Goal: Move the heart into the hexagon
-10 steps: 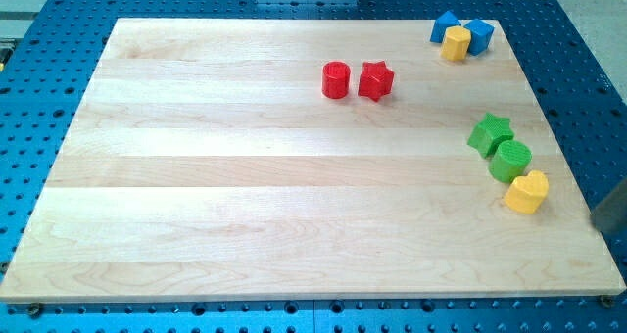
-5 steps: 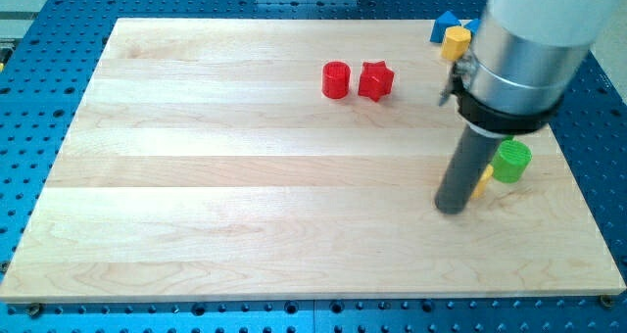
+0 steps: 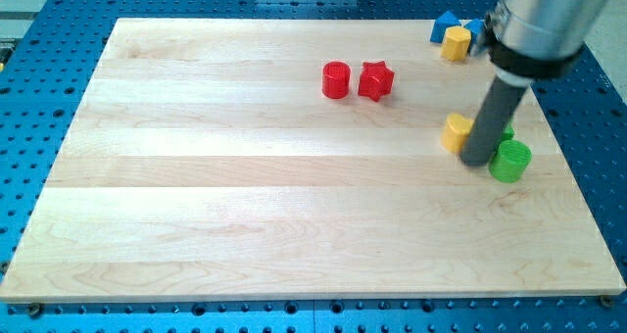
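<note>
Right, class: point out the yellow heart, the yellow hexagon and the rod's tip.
yellow heart [image 3: 456, 132], camera view, on its visible left half beside the rod.
yellow hexagon [image 3: 455, 43], camera view, on its top face.
my tip [image 3: 477, 161], camera view, at the rod's very end.

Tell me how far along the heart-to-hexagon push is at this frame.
Done: the yellow heart has left its spot at the board's right edge, below the green cylinder, and now sits to that cylinder's upper left. In hand: my tip is right beside the heart, on its right. Left: the yellow hexagon sits well above, by the blue blocks, with bare board between.
</note>
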